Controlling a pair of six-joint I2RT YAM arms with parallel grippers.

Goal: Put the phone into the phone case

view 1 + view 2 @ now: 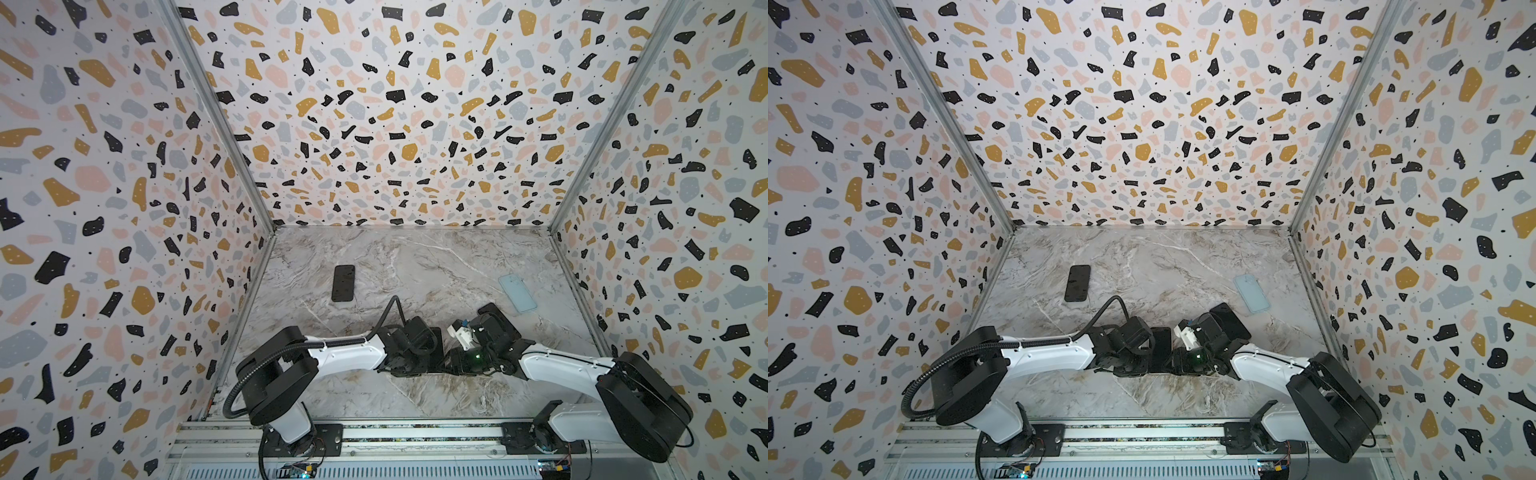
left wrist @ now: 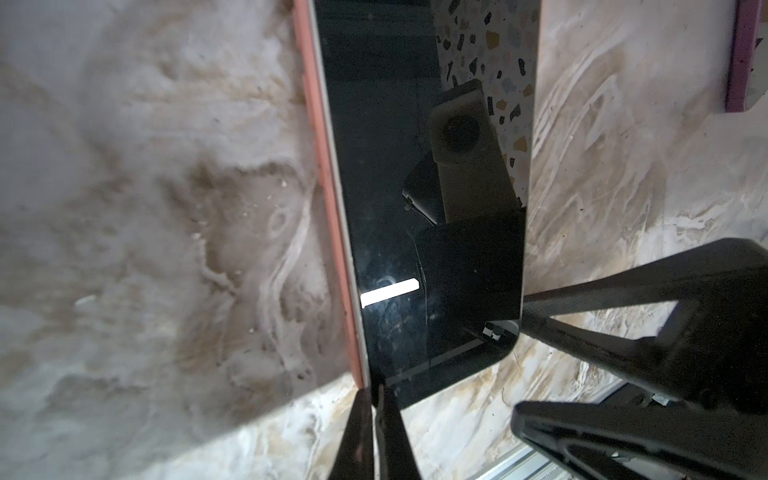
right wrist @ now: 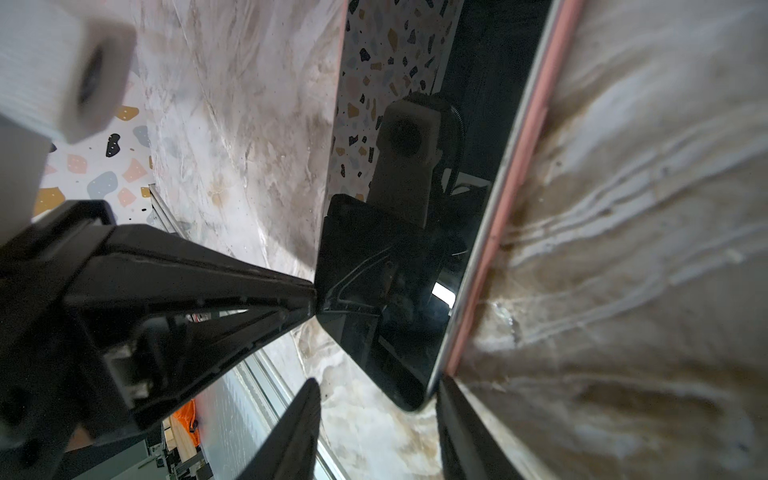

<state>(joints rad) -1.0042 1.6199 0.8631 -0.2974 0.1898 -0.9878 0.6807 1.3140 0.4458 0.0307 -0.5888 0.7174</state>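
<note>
While both arms sit low over the front of the marble table [image 1: 415, 257], I see the left gripper [image 2: 374, 395] with its fingers [image 2: 353, 440] pressed together. Their tip rests against the pink rim [image 2: 326, 166] at a corner of the phone [image 2: 374, 124]. The phone lies flat, screen up, directly between the two sets of fingers, and in both top views it sits dark between the wrists. The pink rim runs along both long edges, so I think it is the case around the phone, though I can't tell whether the phone is fully seated. The right gripper [image 3: 378, 384] has its fingers [image 3: 469, 440] spread and holds nothing. One finger touches the rim on its side, the other sits past the phone's short end, and the corner lies between them. Just beyond the right fingers a purple edge [image 2: 744, 54] shows. Farther off, a second black phone [image 1: 343, 283] lies well beyond the left fingers. A pale blue case [image 1: 518, 293] lies well beyond the right ones, and both are flat on the marble.
</note>
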